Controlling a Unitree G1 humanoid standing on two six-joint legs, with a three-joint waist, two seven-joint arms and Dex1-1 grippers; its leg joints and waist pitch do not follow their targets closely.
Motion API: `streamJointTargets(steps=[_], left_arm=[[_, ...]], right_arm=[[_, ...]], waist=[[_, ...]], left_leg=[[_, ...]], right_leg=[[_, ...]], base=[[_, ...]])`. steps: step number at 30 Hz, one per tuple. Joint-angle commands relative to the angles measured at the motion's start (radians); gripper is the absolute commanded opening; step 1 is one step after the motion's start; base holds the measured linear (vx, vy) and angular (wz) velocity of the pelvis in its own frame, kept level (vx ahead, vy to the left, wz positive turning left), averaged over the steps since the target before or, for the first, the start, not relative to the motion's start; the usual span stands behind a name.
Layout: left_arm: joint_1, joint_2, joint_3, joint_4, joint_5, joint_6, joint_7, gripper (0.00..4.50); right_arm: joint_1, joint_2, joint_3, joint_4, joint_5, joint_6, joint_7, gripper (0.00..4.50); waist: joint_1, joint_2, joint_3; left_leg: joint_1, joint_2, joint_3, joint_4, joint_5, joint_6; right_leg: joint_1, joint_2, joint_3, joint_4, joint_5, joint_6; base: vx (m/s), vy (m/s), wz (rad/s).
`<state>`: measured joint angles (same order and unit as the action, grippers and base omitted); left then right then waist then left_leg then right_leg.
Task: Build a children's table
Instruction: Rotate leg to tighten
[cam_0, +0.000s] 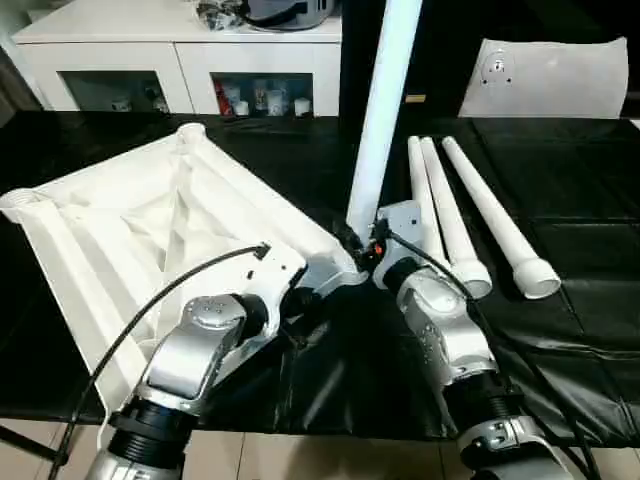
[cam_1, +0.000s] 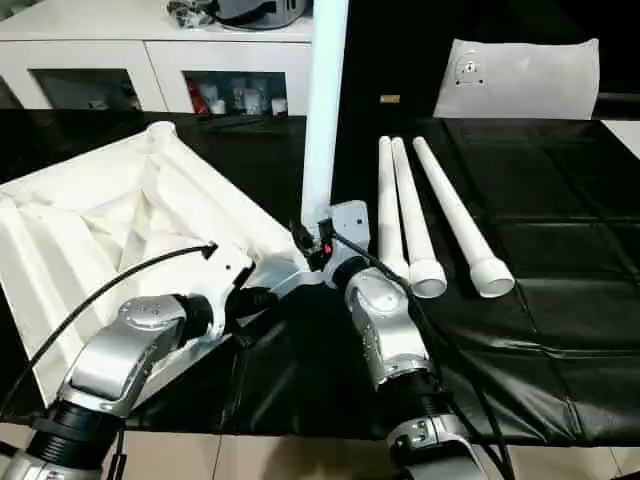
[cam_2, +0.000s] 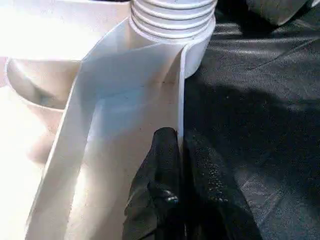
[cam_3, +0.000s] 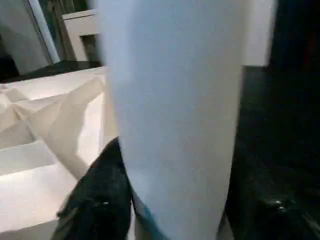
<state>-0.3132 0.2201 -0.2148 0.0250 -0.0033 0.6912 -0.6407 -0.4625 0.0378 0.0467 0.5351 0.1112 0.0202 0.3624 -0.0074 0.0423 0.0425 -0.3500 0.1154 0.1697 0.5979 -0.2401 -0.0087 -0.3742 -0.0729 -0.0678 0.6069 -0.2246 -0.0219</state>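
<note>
- Right end effector (cam_0: 362, 243) has its two black fingers wrapped around the low end of an upright leg (cam_0: 380, 110), right where it meets the near-right corner socket (cam_2: 172, 20) of the tabletop (cam_0: 150, 215). My guess is it's keeping the leg vertical so it seats straight.
- Left end effector (cam_2: 179, 150) is pinched shut on the thin side wall of the tabletop just beside that same socket, probably to keep the whole thing from sliding or twisting while the leg goes in.
- The tabletop lies ribbed side up on the left half of the black table (cam_0: 580, 290), sockets facing up so legs can drop in from above.
- Three spare legs (cam_0: 470, 215) lie side by side on the right, wide ends toward the near edge, easy to reach.
- At the far side there's a white cabinet (cam_0: 180, 55) with small items behind its glass doors, too small to identify.
</note>
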Motion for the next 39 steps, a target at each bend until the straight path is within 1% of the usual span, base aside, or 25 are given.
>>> streamJointTargets(steps=[1,2,4,7,9,10,13,14,15,16,19,20,21,22,23,24,26,28,30,31,33,34,36,37,39], left_arm=[[-0.023,0.013,0.01,0.013,0.015,-0.024,0.019,0.0],[-0.028,0.024,0.01,0.028,0.022,-0.039,0.02,0.0],[-0.033,0.042,0.007,0.044,0.033,-0.056,0.02,0.0],[-0.037,0.058,0.005,0.057,0.034,-0.072,0.015,0.0],[-0.043,0.075,0.009,0.067,0.024,-0.09,0.001,0.0],[-0.045,0.083,0.008,0.071,0.023,-0.099,-0.009,0.0],[-0.05,0.1,0.008,0.083,0.013,-0.114,-0.024,0.0],[-0.052,0.108,0.005,0.089,0.01,-0.12,-0.036,0.0],[-0.053,0.114,0.002,0.092,0.009,-0.123,-0.044,0.0],[-0.053,0.12,0.001,0.097,0.007,-0.128,-0.049,0.0],[-0.055,0.139,-0.008,0.109,-0.001,-0.144,-0.076,0.0],[-0.054,0.148,-0.013,0.112,-0.003,-0.153,-0.092,0.0],[-0.054,0.159,-0.022,0.116,-0.005,-0.169,-0.114,0.0],[-0.053,0.174,-0.035,0.121,-0.01,-0.191,-0.145,0.0],[-0.053,0.176,-0.036,0.121,-0.011,-0.192,-0.148,0.0],[-0.051,0.196,-0.049,0.124,-0.02,-0.211,-0.191,0.0],[-0.049,0.218,-0.063,0.128,-0.022,-0.24,-0.234,0.0],[-0.052,0.244,-0.083,0.136,-0.023,-0.275,-0.285,0.0],[-0.057,0.278,-0.106,0.149,-0.022,-0.323,-0.353,0.0],[-0.059,0.287,-0.112,0.155,-0.023,-0.337,-0.374,0.0],[-0.065,0.303,-0.126,0.169,-0.022,-0.371,-0.419,0.0],[-0.071,0.313,-0.143,0.182,-0.025,-0.403,-0.463,0.0],[-0.074,0.316,-0.15,0.186,-0.028,-0.413,-0.481,0.0],[-0.082,0.319,-0.163,0.19,-0.033,-0.428,-0.516,0.0],[-0.091,0.323,-0.175,0.193,-0.035,-0.444,-0.544,0.0]], right_arm=[[0.053,0.004,0.02,0.082,-0.005,0.071,0.014,2.81],[0.062,-0.007,0.022,0.068,-0.006,0.071,0.021,2.81],[0.081,-0.023,0.029,0.039,-0.006,0.071,0.043,3.12],[0.105,-0.04,0.033,-0.001,0.0,0.08,0.072,3.2],[0.135,-0.067,0.038,-0.056,0.014,0.098,0.113,3.47],[0.147,-0.082,0.042,-0.078,0.018,0.102,0.133,3.57],[0.178,-0.118,0.055,-0.138,0.03,0.119,0.186,3.67],[0.188,-0.133,0.06,-0.159,0.033,0.126,0.207,3.91],[0.194,-0.141,0.064,-0.171,0.034,0.13,0.22,4.0],[0.202,-0.151,0.066,-0.186,0.035,0.134,0.233,4.04],[0.219,-0.188,0.073,-0.226,0.03,0.145,0.264,4.2],[0.225,-0.202,0.074,-0.242,0.031,0.145,0.276,4.35],[0.23,-0.218,0.072,-0.262,0.038,0.15,0.292,4.46],[0.238,-0.239,0.07,-0.293,0.051,0.159,0.317,4.48],[0.238,-0.241,0.07,-0.296,0.052,0.16,0.32,4.48],[0.243,-0.272,0.068,-0.337,0.062,0.17,0.352,4.48],[0.245,-0.303,0.068,-0.375,0.071,0.179,0.383,4.48],[0.246,-0.337,0.07,-0.413,0.079,0.19,0.417,4.48],[0.245,-0.388,0.073,-0.456,0.092,0.202,0.474,4.48],[0.243,-0.403,0.074,-0.466,0.096,0.205,0.491,4.48],[0.238,-0.433,0.081,-0.481,0.105,0.213,0.529,4.48],[0.229,-0.456,0.088,-0.484,0.109,0.214,0.561,4.48],[0.225,-0.464,0.092,-0.484,0.111,0.213,0.576,4.48],[0.212,-0.479,0.099,-0.472,0.113,0.212,0.606,4.48],[0.194,-0.493,0.109,-0.45,0.104,0.208,0.63,4.48]], waist=[[0.005,0.007,-0.03],[0.007,0.005,-0.033],[0.011,0.006,-0.031],[0.013,0.004,-0.031],[0.015,0.001,-0.034],[0.014,0.006,-0.036],[0.015,0.004,-0.038],[0.017,0.003,-0.042],[0.019,0.003,-0.044],[0.018,0.004,-0.048],[0.022,0.003,-0.048],[0.024,0.001,-0.048],[0.024,-0.002,-0.047],[0.028,0.001,-0.045],[0.028,0.001,-0.046],[0.028,-0.003,-0.043],[0.032,-0.001,-0.043],[0.038,-0.003,-0.043],[0.047,0.001,-0.045],[0.049,0.002,-0.048],[0.055,0.003,-0.049],[0.059,0.004,-0.048],[0.065,0.003,-0.048],[0.067,0.0,-0.048],[0.068,0.001,-0.049]], left_leg=[[-0.01,0.122,-0.056,-0.097,-0.255,0.029],[-0.012,0.121,-0.056,-0.096,-0.231,0.032],[-0.012,0.121,-0.054,-0.095,-0.207,0.049],[-0.013,0.121,-0.052,-0.092,-0.21,0.053],[-0.015,0.12,-0.053,-0.089,-0.179,0.061],[-0.016,0.12,-0.053,-0.087,-0.149,0.074],[-0.018,0.118,-0.05,-0.081,-0.105,0.099],[-0.02,0.117,-0.049,-0.075,-0.073,0.113],[-0.02,0.116,-0.049,-0.072,-0.052,0.123],[-0.022,0.117,-0.051,-0.067,0.002,0.154],[-0.021,0.118,-0.048,-0.059,0.044,0.188],[-0.022,0.118,-0.047,-0.058,0.037,0.194],[-0.022,0.119,-0.048,-0.059,0.033,0.196],[-0.019,0.12,-0.048,-0.06,0.017,0.196],[-0.019,0.12,-0.048,-0.059,0.017,0.194],[-0.019,0.12,-0.048,-0.061,0.002,0.19],[-0.018,0.121,-0.049,-0.062,-0.009,0.183],[-0.014,0.12,-0.046,-0.061,-0.015,0.173],[-0.011,0.119,-0.047,-0.058,0.005,0.175],[-0.009,0.121,-0.046,-0.056,0.025,0.18],[-0.006,0.12,-0.046,-0.053,0.033,0.184],[-0.007,0.121,-0.046,-0.054,0.03,0.179],[-0.006,0.121,-0.044,-0.054,0.008,0.168],[-0.007,0.122,-0.045,-0.056,-0.003,0.158],[-0.006,0.122,-0.046,-0.056,-0.007,0.15]], right_leg=[[0.029,-0.108,0.076,-0.09,-0.224,-0.251],[0.034,-0.108,0.076,-0.086,-0.195,-0.255],[0.034,-0.106,0.074,-0.084,-0.161,-0.257],[0.036,-0.109,0.076,-0.087,-0.178,-0.258],[0.04,-0.108,0.074,-0.083,-0.153,-0.257],[0.04,-0.106,0.073,-0.078,-0.118,-0.263],[0.041,-0.106,0.072,-0.073,-0.057,-0.279],[0.044,-0.107,0.071,-0.068,-0.01,-0.287],[0.046,-0.107,0.07,-0.064,0.021,-0.291],[0.045,-0.105,0.065,-0.054,0.091,-0.298],[0.04,-0.105,0.063,-0.049,0.131,-0.309],[0.041,-0.106,0.062,-0.05,0.119,-0.311],[0.041,-0.106,0.061,-0.051,0.108,-0.31],[0.041,-0.105,0.061,-0.053,0.07,-0.303],[0.041,-0.104,0.062,-0.051,0.068,-0.303],[0.04,-0.103,0.061,-0.055,0.044,-0.302],[0.041,-0.103,0.062,-0.055,0.02,-0.294],[0.039,-0.102,0.063,-0.057,0.003,-0.287],[0.039,-0.102,0.063,-0.052,0.027,-0.286],[0.036,-0.101,0.064,-0.046,0.065,-0.288],[0.035,-0.101,0.063,-0.043,0.09,-0.294],[0.035,-0.102,0.063,-0.043,0.09,-0.3],[0.035,-0.103,0.063,-0.044,0.069,-0.302],[0.037,-0.105,0.062,-0.044,0.06,-0.303],[0.037,-0.104,0.062,-0.043,0.052,-0.304]], base=[[0.0,0.0,0.0],[0.0,0.0,0.0],[0.0,0.0,0.0],[0.0,0.0,0.0],[0.0,0.0,0.0],[0.0,0.0,0.0],[0.0,0.0,0.0],[0.0,0.0,0.0],[0.0,0.0,0.0],[0.0,0.0,0.0],[0.0,0.0,0.0],[0.0,0.0,0.0],[0.0,0.0,0.0],[0.0,0.0,0.0],[0.0,0.0,0.0],[0.0,0.0,0.0],[0.0,0.0,0.0],[0.0,0.0,0.0],[0.0,0.0,0.0],[0.0,0.0,0.0],[0.0,0.0,0.0],[0.0,0.0,0.0],[0.0,0.0,0.0],[0.0,0.0,0.0],[0.0,0.0,0.0]])
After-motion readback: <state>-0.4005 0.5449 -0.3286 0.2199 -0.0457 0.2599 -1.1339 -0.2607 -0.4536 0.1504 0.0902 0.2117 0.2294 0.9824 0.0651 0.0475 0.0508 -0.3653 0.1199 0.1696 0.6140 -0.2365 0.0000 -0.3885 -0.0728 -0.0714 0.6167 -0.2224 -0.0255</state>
